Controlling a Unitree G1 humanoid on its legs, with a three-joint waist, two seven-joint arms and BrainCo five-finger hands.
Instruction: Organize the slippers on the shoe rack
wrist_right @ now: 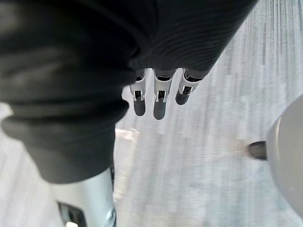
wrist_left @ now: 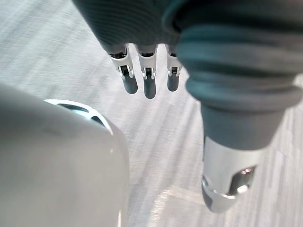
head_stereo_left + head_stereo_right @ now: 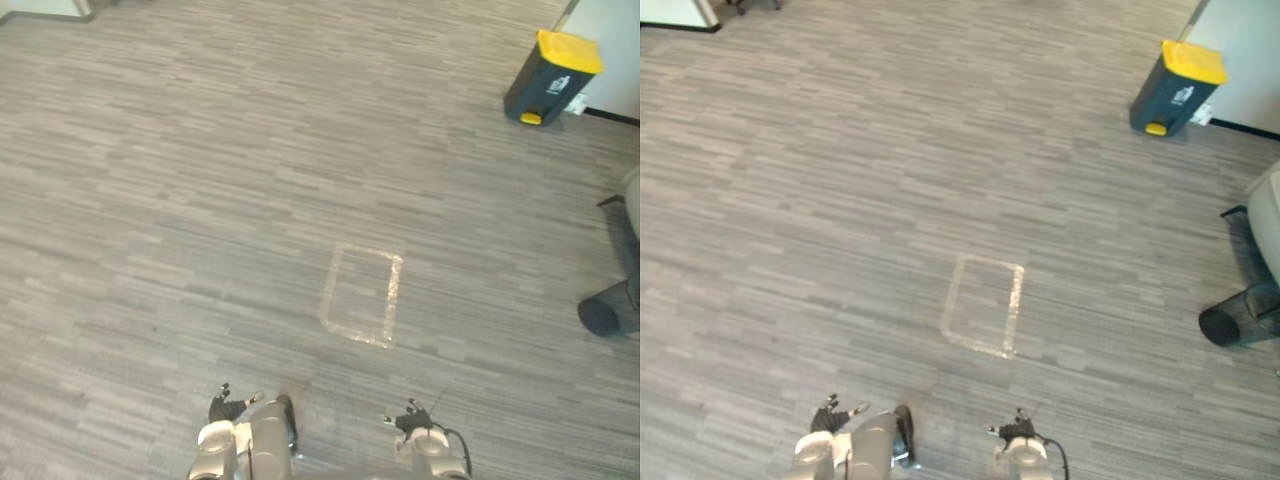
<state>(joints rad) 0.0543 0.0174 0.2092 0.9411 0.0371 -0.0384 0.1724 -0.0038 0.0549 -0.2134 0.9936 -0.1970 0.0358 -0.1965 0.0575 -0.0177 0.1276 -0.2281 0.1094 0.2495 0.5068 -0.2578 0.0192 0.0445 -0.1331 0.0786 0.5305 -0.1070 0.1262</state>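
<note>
So the robot's looking down at a wide stretch of grey striped carpet floor [image 3: 200,200]. Both hands hang low at the near edge of the eye views, well apart from each other. The left hand [image 3: 228,405] is at near left and the right hand [image 3: 410,420] at near right. In the left wrist view the left hand's fingers [image 2: 149,87] are straight and relaxed, the thumb [image 2: 227,179] sits apart from them, and there's nothing in the hand, just carpet past it. Same deal for the right hand: its fingers [image 1: 158,106] are loose and open over the carpet, holding nothing. A rectangle of pale tape [image 3: 362,295] is stuck to the floor a bit farther out, roughly between the two hands and slightly to the right. Far right, by a white wall [image 3: 615,50], stands a dark grey plastic bin with a yellow lid [image 3: 550,78]. Nearer, at the right edge, there's a black mesh wastebasket [image 3: 1235,320].
</note>
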